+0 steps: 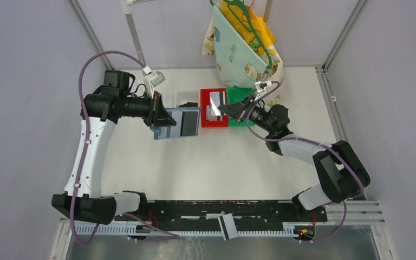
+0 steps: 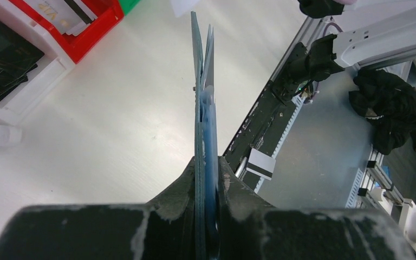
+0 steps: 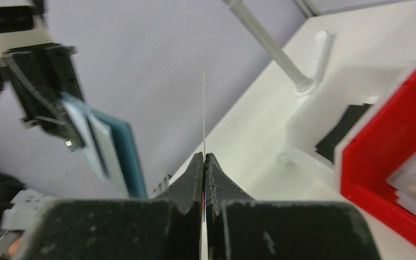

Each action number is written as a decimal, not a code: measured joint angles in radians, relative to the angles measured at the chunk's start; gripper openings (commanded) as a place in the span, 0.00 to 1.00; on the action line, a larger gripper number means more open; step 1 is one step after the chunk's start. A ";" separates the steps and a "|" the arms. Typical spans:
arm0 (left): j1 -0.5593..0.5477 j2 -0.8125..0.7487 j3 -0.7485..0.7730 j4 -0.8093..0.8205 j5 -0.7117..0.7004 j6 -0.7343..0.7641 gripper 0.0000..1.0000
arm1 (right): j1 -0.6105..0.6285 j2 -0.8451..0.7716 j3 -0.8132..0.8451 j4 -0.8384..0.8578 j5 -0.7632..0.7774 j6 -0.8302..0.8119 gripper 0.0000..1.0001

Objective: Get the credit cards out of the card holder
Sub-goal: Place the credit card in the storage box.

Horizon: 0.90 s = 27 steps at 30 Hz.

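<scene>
My left gripper (image 1: 164, 117) is shut on the teal-blue card holder (image 1: 180, 123) and holds it open above the table. In the left wrist view the holder (image 2: 205, 103) stands edge-on between the shut fingers (image 2: 207, 165). My right gripper (image 1: 231, 110) is shut on a pale credit card (image 1: 214, 111) over the red bin (image 1: 205, 122). In the right wrist view that card (image 3: 204, 108) is a thin edge-on line rising from the shut gripper (image 3: 204, 158), with the holder (image 3: 116, 154) to its left. More cards (image 2: 59, 13) lie in the red bin.
A white bin (image 1: 183, 97) with black flat pieces (image 2: 2, 59) stands left of the red bin, and a green bin (image 1: 242, 120) to its right. A patterned bag (image 1: 244, 46) hangs at the back. One striped card (image 1: 227, 225) lies on the front rail.
</scene>
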 measured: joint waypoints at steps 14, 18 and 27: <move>0.000 -0.024 0.000 -0.009 -0.028 0.001 0.08 | -0.003 0.352 0.419 -0.546 0.130 -0.301 0.01; 0.000 -0.026 0.001 -0.009 -0.028 0.001 0.08 | 0.004 0.430 0.472 -0.610 0.161 -0.330 0.13; 0.000 -0.030 0.018 -0.014 -0.024 0.001 0.08 | 0.035 0.456 0.485 -0.689 0.265 -0.419 0.34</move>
